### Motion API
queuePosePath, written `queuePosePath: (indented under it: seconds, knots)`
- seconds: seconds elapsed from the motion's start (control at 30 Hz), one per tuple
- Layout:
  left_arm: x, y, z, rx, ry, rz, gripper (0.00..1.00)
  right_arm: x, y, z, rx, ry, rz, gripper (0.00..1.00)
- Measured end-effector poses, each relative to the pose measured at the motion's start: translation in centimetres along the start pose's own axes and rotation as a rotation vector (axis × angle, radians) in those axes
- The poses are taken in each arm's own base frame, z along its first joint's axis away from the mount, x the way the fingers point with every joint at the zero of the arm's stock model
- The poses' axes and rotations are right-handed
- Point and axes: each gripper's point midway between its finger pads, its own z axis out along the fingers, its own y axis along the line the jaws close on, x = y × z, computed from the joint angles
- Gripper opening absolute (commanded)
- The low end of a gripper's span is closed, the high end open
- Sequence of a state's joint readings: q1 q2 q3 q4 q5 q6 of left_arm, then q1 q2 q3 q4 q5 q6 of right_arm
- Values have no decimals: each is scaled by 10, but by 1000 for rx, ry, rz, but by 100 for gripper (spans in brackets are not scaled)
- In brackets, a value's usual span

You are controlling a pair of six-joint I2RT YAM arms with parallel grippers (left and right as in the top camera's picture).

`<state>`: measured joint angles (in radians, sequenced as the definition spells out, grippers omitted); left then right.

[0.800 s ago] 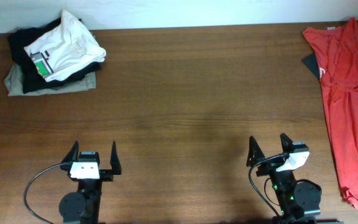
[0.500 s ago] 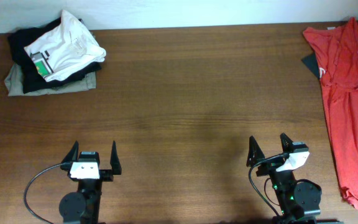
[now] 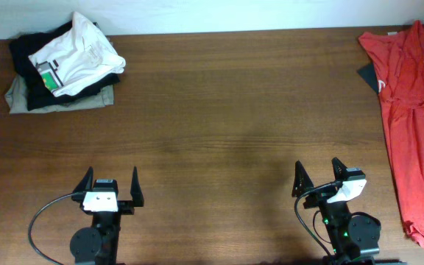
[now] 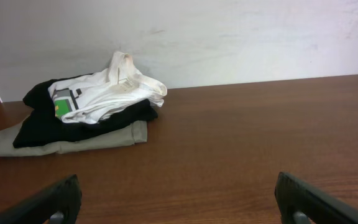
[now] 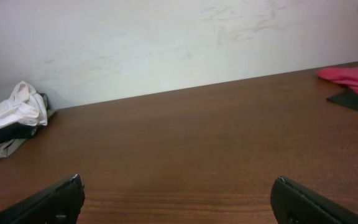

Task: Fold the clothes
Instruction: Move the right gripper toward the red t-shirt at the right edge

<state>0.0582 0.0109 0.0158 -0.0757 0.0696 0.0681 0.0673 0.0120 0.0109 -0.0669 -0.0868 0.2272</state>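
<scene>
The red-orange T-shirt lies crumpled in a long strip along the table's right edge, with a bit of white lettering showing. Its corner shows in the right wrist view. My left gripper is open and empty near the front edge at the left; its fingers frame bare wood in the left wrist view. My right gripper is open and empty near the front edge at the right, well left of the shirt; the right wrist view shows only wood between its fingers.
A pile of folded garments sits at the back left: a white shirt with a green-black patch on dark and grey-green ones. A dark garment lies under the red shirt at the back right. A white wall stands behind the table.
</scene>
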Motion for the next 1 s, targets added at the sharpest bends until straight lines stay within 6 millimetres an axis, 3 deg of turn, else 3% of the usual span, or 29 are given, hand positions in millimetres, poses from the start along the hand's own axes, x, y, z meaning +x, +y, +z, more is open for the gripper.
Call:
queuePosePath:
  seconds: [0.3,0.4,0.5,0.6,0.7,0.87,0.93,1.0]
  knots:
    - [0,0,0,0,0,0,99,-6,1,0,-6,-26,-2,99]
    - [0,0,0,0,0,0,99,-37,19,-4,-96,-149,1,99]
    - [0,0,0,0,0,0,99,-31,28,-4,-149,-116,19,99]
    - [0,0,0,0,0,0,99,-39,46,-9,-257,-137,44,99]
    - [0,0,0,0,0,0,99,-68,56,-18,-301,-262,20,99]
    - [0,0,0,0,0,0,99,-95,37,-12,-149,-315,-73,99]
    - [1,0,0,-1,3,0,99,-132,30,-3,-49,-319,-159,99]
    - [0,0,0,0,0,0,99,-163,18,20,63,-281,-200,99]
